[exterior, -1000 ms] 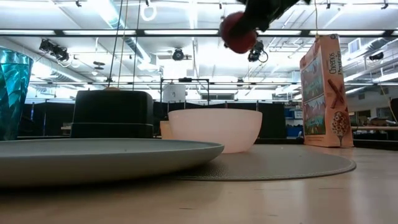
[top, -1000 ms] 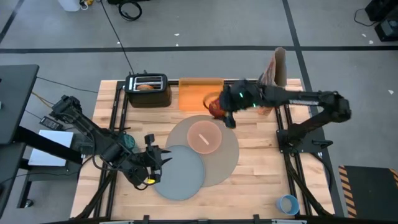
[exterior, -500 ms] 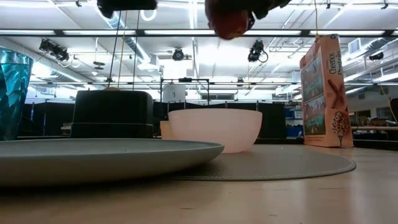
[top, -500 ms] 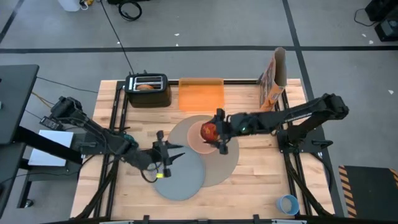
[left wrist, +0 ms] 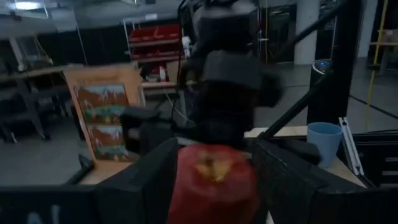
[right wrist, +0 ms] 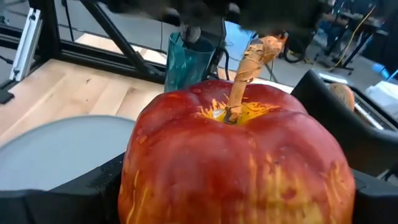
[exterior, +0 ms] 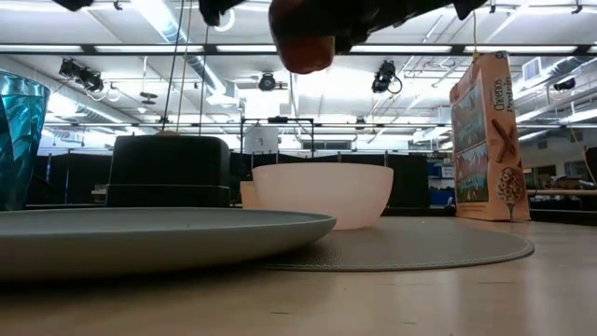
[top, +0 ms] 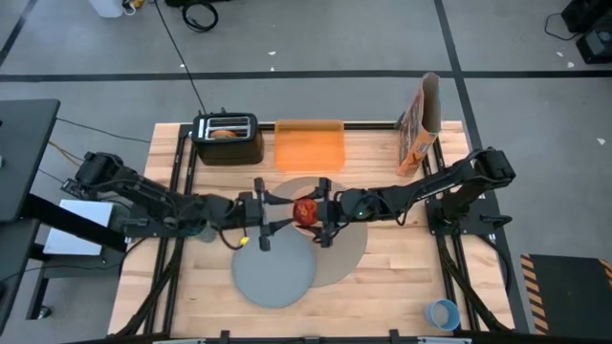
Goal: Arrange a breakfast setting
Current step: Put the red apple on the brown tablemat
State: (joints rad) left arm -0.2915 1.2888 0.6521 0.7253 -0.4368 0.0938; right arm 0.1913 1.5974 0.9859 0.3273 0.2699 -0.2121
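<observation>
The red apple hangs above the pale pink bowl, which stands on the round taupe mat. My right gripper reaches in from the table's right and is shut on the apple. My left gripper reaches in from the left and is open, with one finger on each side of the apple. The grey plate lies on the mat's near left part. The bagel sits in the black toaster. A small blue cup stands at the near right corner. No spoon shows. My right gripper pinches the apple's two opposite sides between its fingers. The fingers come in level from the table's right. The apple is lifted clear above the bowl, with its stem pointing back toward my right wrist. I cannot tell whether my left gripper's fingers touch the apple.
The black toaster and the orange tray stand along the far edge. A cereal box stands at the far right. A teal tumbler stands at the left, near my left arm.
My right gripper has carried the apple from near the orange tray toward the table's near and left side, to above the bowl. My left gripper has risen from the plate's left edge and gone toward the table's right, up to the apple.
</observation>
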